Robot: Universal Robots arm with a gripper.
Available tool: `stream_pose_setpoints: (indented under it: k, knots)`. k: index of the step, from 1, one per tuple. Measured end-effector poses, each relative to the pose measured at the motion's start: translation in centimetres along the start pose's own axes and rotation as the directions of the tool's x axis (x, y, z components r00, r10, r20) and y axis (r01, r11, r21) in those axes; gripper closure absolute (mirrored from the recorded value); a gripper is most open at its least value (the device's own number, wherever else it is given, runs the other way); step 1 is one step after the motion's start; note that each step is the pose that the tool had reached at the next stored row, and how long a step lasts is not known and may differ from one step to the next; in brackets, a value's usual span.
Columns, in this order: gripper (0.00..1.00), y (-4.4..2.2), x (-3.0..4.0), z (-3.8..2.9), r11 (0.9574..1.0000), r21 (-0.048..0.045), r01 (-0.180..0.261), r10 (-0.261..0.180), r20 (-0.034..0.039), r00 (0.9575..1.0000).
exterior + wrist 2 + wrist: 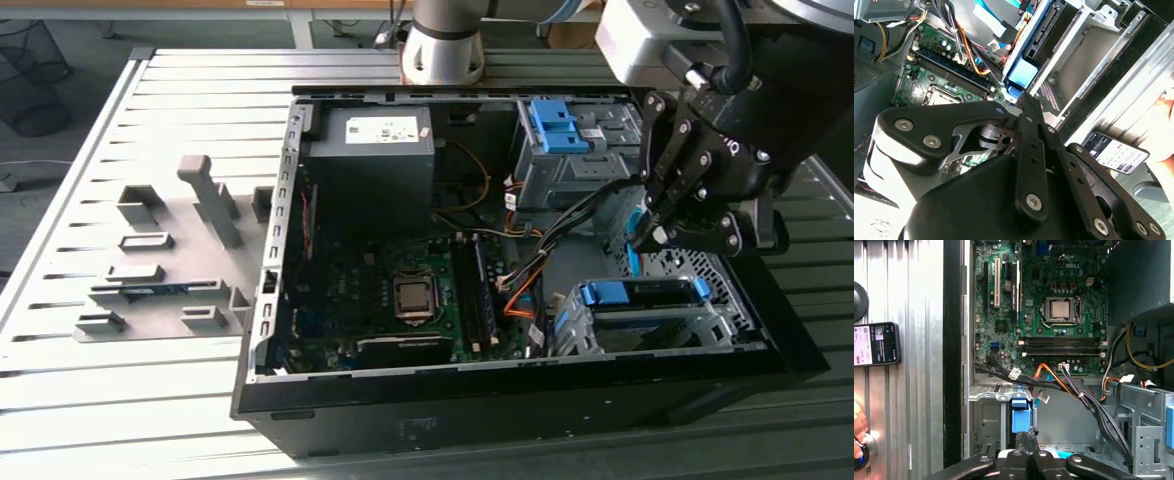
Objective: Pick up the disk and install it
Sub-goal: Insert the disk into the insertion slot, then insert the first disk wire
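The disk [643,293], its blue carrier showing on top, lies in the silver drive cage [587,330] at the front corner of the open computer case, on the exterior view's right. Its blue tab shows in both wrist views [1020,417] [1021,75]. My black gripper [657,243] hangs just over that cage. Its fingers are shut together, with nothing seen between them, and their tip [1027,436] [1024,98] is still above the blue tab, not touching it.
Orange and black cables [1064,382] run between the motherboard [400,290] and the cage. A second blue carrier [554,125] sits in the rear cage. A grey fixture [174,260] stands on the slatted table. A phone [876,344] and a person's hand [859,437] are beside the case.
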State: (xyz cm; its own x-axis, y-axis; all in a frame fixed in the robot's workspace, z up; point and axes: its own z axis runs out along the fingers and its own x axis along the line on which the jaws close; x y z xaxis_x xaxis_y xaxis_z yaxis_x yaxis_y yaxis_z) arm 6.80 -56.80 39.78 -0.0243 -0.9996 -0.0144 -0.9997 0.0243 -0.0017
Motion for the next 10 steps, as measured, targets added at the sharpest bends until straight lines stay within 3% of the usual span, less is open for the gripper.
stream_pose_setpoints:
  k: [10]
  knots:
    - [0.89, 0.00, 0.00, 0.01, 1.0000, 0.0003, 0.000, 0.000, 0.0002, 1.0000]
